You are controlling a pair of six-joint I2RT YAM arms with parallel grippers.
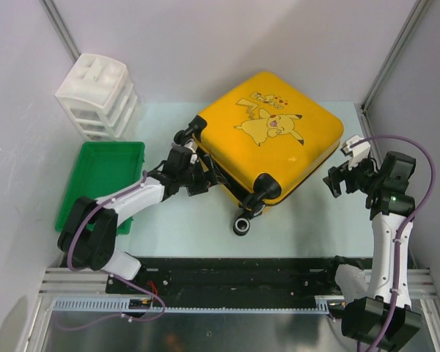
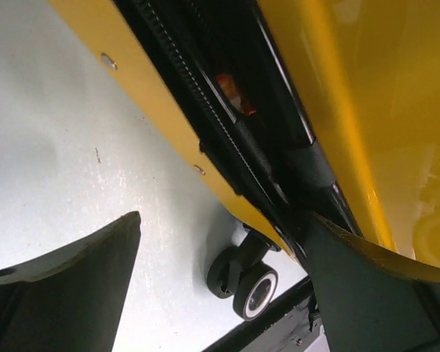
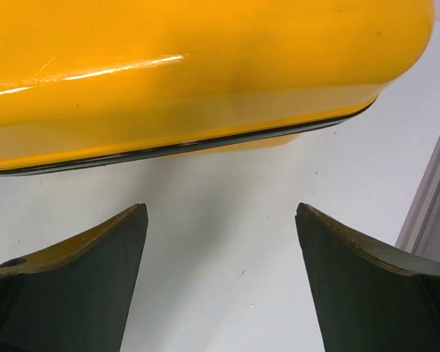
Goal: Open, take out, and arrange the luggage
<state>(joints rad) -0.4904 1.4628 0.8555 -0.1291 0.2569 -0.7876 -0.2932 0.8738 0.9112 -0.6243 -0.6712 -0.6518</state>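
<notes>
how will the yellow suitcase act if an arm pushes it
The suitcase lies flat, so a push would probably slide it across the table rather than roll it on its wheels. Its glossy shell looks stiff and likely slippery to pinch.

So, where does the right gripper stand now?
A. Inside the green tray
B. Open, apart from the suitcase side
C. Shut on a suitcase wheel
B: in the right wrist view the right gripper is spread wide, with bare table between it and the yellow suitcase.
</notes>
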